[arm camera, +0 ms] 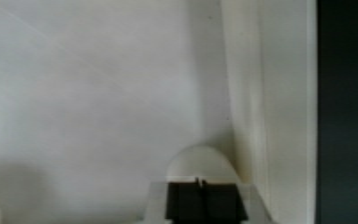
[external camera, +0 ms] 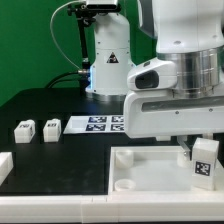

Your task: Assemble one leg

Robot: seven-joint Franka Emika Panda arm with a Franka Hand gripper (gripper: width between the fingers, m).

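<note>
My gripper [external camera: 202, 148] hangs low over the far right corner of the large white panel [external camera: 140, 170] and is shut on nothing, beside a leg [external camera: 205, 162], a small white block with a black-and-white tag facing the camera. In the wrist view my empty closed fingers show as a dark shape, with a rounded white part ahead on the panel's white surface [arm camera: 105, 90]. Two more legs [external camera: 24, 129] [external camera: 50, 128] lie on the black table at the exterior view's left. I cannot tell whether the leg beside my gripper touches the panel.
The marker board [external camera: 100, 123] lies behind the panel near the robot base [external camera: 108, 60]. Another white part [external camera: 4, 166] sits at the exterior view's left edge. The black table [arm camera: 350, 100] shows beside the panel's edge in the wrist view.
</note>
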